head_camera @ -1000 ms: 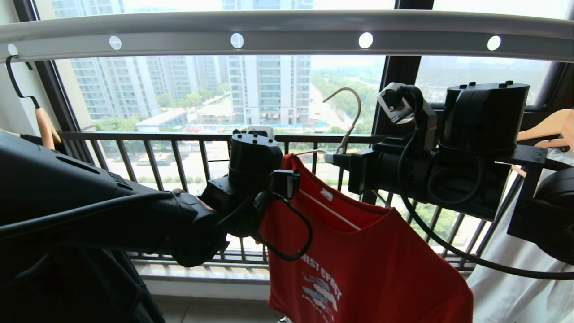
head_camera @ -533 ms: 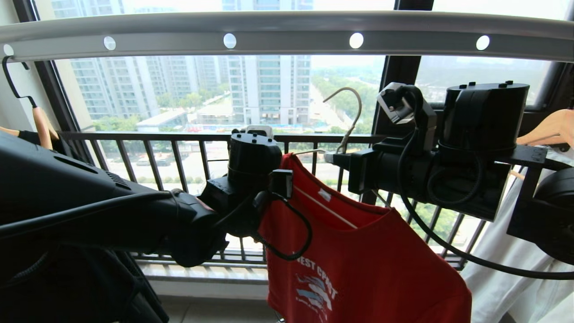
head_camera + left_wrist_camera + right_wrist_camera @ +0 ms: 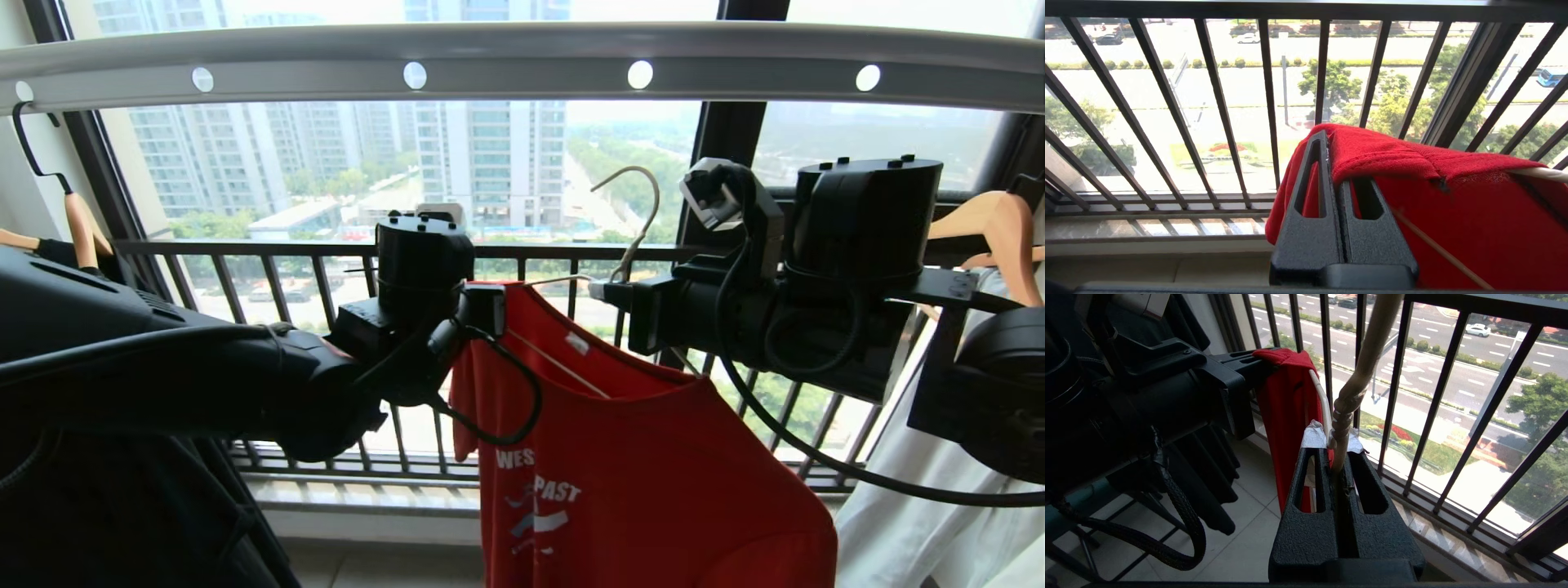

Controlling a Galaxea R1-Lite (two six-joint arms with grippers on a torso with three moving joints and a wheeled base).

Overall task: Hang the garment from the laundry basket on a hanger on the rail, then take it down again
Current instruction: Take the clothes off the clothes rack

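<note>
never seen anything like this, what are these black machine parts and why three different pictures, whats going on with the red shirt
It is a two-armed robot, and each picture comes from one of its own cameras. The wide picture is from its head, looking out at a window with a black railing. The other two are from cameras on its wrists, just behind the fingers.

The left gripper is shut on the shoulder of the red T-shirt. The right gripper is shut on the twisted neck of a thin pale wire hanger, which carries the shirt.

The hanger's hook is below the grey rail with round holes, not on it, so the robot alone is holding the shirt up. Wooden hangers with other clothes hang at the sides.
</note>
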